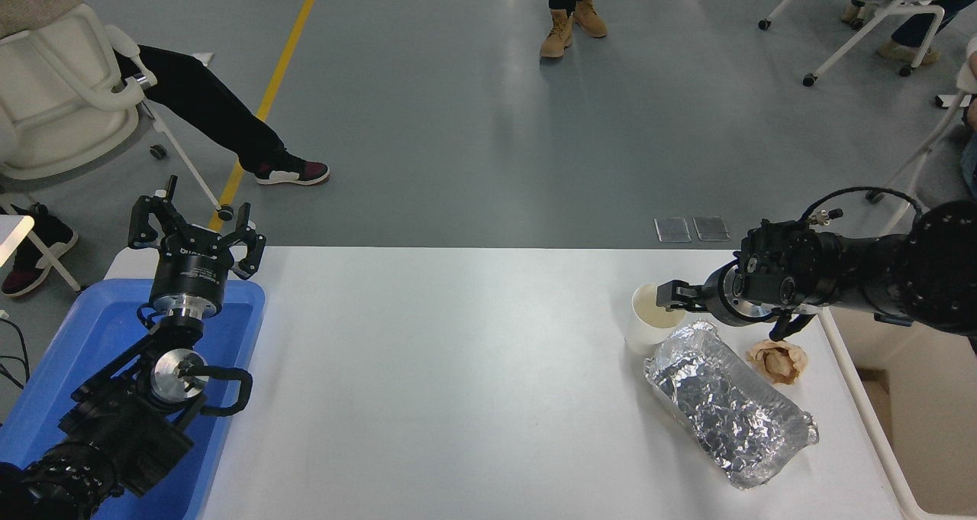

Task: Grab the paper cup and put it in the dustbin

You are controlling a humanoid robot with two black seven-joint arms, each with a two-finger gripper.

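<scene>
The paper cup is small and white with a cream inside. It stands upright on the white table at the right, touching the far end of the foil container. My right gripper points steeply down from the right and its tip lies over the cup's right rim. From this angle I cannot see how wide it stands. The cream-beige dustbin stands beside the table's right edge, partly cut off by the picture. My left gripper is parked open over the blue tray at the lower left.
A crumpled silver foil container lies just in front of the cup. A crumpled brown paper wad lies under the right wrist. A blue tray sits at the table's left end. People and chairs are beyond the far edge.
</scene>
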